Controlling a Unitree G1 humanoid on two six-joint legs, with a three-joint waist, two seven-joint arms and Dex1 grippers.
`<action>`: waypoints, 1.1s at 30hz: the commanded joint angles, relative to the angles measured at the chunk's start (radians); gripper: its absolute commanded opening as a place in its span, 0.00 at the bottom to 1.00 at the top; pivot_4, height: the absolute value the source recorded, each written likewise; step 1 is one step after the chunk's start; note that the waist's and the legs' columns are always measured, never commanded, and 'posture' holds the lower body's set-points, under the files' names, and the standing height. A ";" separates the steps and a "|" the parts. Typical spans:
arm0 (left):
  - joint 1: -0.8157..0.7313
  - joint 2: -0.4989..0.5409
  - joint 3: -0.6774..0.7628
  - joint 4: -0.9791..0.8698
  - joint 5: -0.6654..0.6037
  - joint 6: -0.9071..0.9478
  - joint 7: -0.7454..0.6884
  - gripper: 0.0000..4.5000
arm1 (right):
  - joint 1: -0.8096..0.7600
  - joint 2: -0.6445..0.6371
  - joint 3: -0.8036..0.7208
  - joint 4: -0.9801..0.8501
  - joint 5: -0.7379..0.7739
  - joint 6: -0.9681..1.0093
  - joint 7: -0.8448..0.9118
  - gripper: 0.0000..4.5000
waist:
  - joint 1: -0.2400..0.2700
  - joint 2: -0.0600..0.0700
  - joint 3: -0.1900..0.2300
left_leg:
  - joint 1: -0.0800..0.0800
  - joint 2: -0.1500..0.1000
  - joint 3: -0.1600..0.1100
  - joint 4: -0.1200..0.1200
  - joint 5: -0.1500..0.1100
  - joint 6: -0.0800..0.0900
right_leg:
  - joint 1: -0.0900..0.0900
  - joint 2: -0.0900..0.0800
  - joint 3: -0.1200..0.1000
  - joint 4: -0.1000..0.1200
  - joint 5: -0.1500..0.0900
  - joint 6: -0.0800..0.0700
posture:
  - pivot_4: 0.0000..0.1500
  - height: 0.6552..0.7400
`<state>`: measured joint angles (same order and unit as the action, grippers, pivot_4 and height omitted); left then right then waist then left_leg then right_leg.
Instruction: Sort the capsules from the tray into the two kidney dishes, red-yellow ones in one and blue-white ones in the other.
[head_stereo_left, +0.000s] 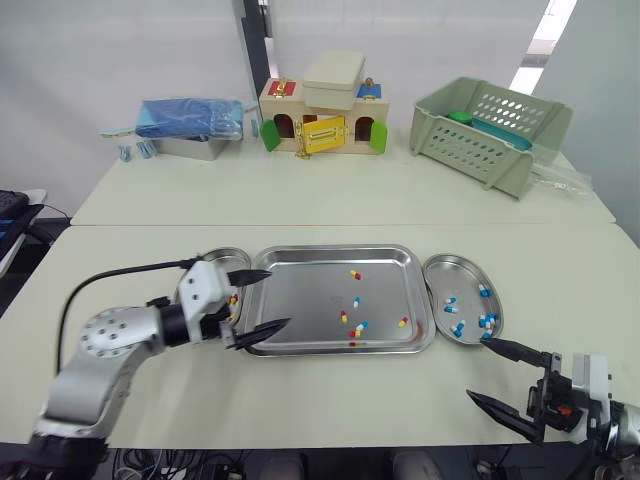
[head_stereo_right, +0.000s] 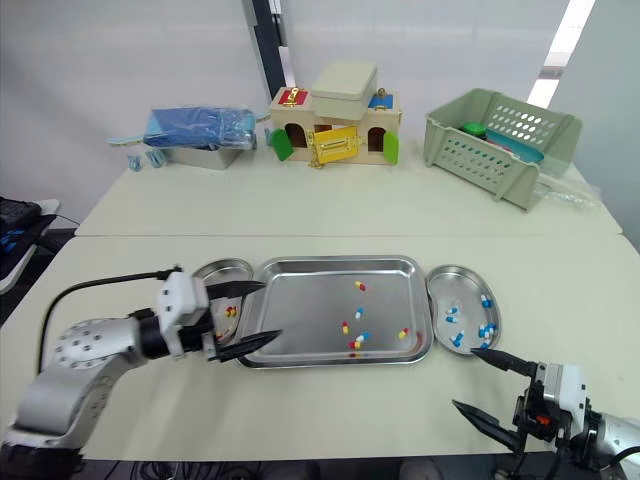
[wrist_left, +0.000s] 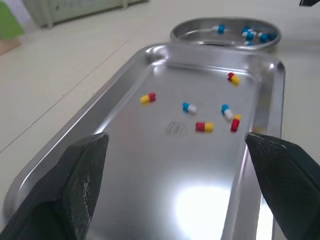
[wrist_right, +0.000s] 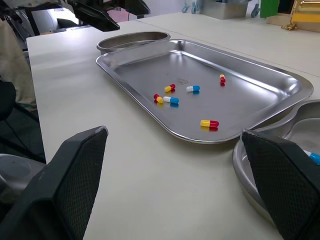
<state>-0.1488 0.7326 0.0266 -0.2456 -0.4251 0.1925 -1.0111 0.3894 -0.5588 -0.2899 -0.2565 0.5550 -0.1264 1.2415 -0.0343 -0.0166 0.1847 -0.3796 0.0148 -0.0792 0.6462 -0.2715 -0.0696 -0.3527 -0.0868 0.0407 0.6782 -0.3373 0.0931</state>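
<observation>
On the near bench the tray (head_stereo_left: 300, 300) lay between two kidney dishes, the left dish (head_stereo_left: 222, 256) touching its left edge and the right dish (head_stereo_left: 455, 272) just beside its right edge. A handful of loose capsules lay in the tray's right half: red-yellow capsules (head_stereo_left: 344, 316) and blue-white capsules (head_stereo_left: 357, 301) mixed, most of them towards the near rim and one red-yellow alone nearer the far rim. The left dish held a few red-yellow ones (head_stereo_left: 234, 299), partly hidden behind the arm. The right dish held several blue-white ones (head_stereo_left: 487, 320), scattered along its length.

The left claw (head_stereo_left: 279, 297) was released, its two fingers spread wide and pointing right, above the tray's left end and beside the left dish, with nothing between them. The right claw (head_stereo_left: 478, 368) was also released and empty, its fingers apart above the bare bench just near of the right dish.

On the far bench stood a toy house (head_stereo_left: 322, 117), a green basket (head_stereo_left: 490, 130) to its right and a blue bag (head_stereo_left: 190, 118) to its left
</observation>
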 joint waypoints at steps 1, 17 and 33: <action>-0.097 -0.053 -0.089 0.085 0.074 -0.012 0.005 1.00 | 0.033 0.025 0.021 -0.055 -0.012 -0.043 -0.024 1.00 | 0.003 0.000 0.000 | 0.000 0.000 0.000 0.000 0.000 0.000 | 0.000 0.000 0.000 0.000 0.000 0.000 | 1.00 1.00; -0.277 -0.210 -0.320 0.295 0.302 -0.002 0.018 1.00 | 0.065 0.055 0.079 -0.034 -0.055 -0.117 -0.086 1.00 | 0.002 0.000 0.000 | 0.000 -0.001 -0.001 0.001 0.000 0.000 | 0.000 0.000 -0.001 0.000 0.000 0.000 | 1.00 1.00; -0.316 -0.232 -0.367 0.334 0.390 0.061 0.040 1.00 | 0.088 0.044 0.095 -0.057 -0.046 -0.107 -0.135 1.00 | 0.005 0.000 -0.001 | 0.000 -0.001 -0.001 0.001 0.000 0.000 | 0.001 0.000 -0.001 0.000 0.000 0.000 | 1.00 1.00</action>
<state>-0.4658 0.5013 -0.3182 0.0874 -0.0654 0.2271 -0.9735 0.4640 -0.5063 -0.1904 -0.2788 0.4931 -0.2287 1.1096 -0.0296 -0.0163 0.1839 -0.3794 0.0140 -0.0805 0.6471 -0.2713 -0.0697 -0.3518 -0.0867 0.0401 0.6785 -0.3373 0.0932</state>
